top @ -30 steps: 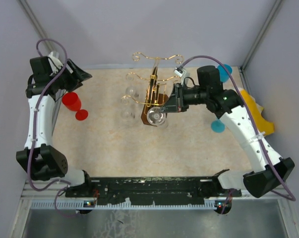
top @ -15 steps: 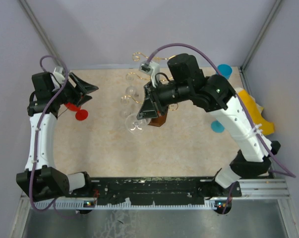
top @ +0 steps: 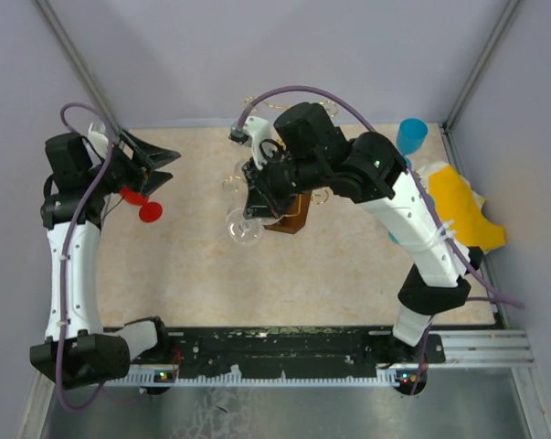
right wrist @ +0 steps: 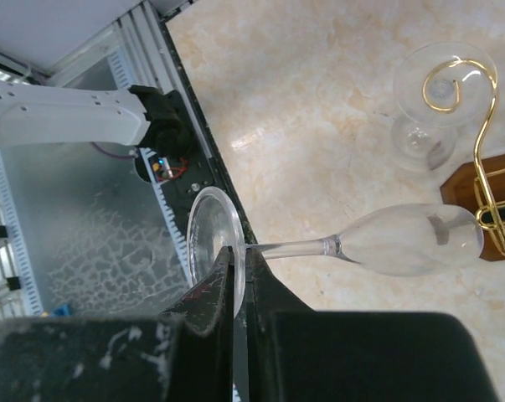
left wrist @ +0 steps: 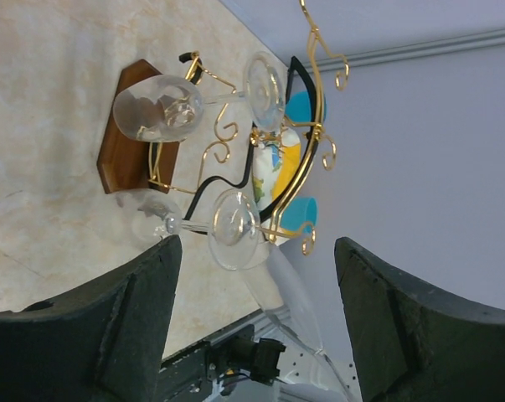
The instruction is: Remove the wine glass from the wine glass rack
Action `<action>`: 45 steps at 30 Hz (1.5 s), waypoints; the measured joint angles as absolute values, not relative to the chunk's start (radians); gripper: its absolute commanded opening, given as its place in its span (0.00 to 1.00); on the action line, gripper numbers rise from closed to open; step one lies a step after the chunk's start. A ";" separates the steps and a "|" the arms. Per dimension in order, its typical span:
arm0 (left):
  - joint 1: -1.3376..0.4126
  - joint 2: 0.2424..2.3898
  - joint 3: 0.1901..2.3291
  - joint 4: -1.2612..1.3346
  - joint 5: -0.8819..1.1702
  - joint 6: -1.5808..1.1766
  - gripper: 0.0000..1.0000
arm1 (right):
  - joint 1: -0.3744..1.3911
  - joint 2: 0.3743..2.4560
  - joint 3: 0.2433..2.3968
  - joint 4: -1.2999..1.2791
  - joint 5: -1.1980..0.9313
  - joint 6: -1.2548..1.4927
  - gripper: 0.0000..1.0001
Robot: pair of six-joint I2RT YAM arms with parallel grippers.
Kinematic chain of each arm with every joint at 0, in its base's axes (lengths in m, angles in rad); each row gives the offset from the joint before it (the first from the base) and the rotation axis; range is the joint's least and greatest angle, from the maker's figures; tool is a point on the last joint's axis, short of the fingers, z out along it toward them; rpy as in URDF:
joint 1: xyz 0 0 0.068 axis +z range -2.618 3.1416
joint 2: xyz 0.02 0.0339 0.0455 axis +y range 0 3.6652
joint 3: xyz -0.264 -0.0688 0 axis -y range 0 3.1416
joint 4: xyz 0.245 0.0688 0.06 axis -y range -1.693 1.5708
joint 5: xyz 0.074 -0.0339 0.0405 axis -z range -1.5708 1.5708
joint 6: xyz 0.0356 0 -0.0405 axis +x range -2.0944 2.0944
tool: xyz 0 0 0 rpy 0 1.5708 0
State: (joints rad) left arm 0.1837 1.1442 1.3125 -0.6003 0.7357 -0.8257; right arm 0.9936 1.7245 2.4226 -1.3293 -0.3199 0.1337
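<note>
Top view: right tool (top: 254,203) is clenched on the wine glass (top: 244,229), with the arm reaching across the wine glass rack (top: 291,218). The glass's foot sits over the tabletop (top: 348,274), just left of the rack's brown base and clear of the gold wire. Other clear glasses (top: 234,183) are close by on the rack's left side. Left tool (top: 161,160) is well apart at the far left, fingers spread, gripping nothing. Red glass (top: 143,208) stands upright just beside it. Blue cup (top: 410,135) stands in the far right corner; can't tell what's in it. Yellow object (top: 462,208) lies along the right edge.

Left wrist: fingers (left wrist: 126,327) are wide apart with nothing between them. The rack is straight ahead, base flat on the tabletop. Two see-through glasses show at it, feet up by the hooks and bowls toward the tabletop, both empty. Can't tell from here which one the right tool has.

Right wrist: fingers (right wrist: 214,293) pinch the stem right at the foot. The wine glass lies roughly horizontal, foot at the tool and bowl toward the rack base, empty. Its foot is free of the hooks. One more glass hangs behind a gold hook curl (right wrist: 450,84).
</note>
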 measured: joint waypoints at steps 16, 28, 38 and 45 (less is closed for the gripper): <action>0.147 1.158 1.441 -0.548 0.856 -0.952 0.81 | 1.171 1.724 2.430 -1.309 -0.018 0.026 0.00; 0.126 1.158 1.428 -0.532 0.875 -0.973 0.81 | 1.178 1.723 2.426 -1.308 -0.041 0.060 0.00; 0.107 1.151 1.393 -0.531 0.884 -0.984 0.81 | 1.265 1.721 2.422 -1.309 -0.046 0.099 0.00; 0.101 1.120 1.390 -0.531 0.886 -0.992 0.81 | 1.351 1.721 2.423 -1.308 0.000 0.086 0.00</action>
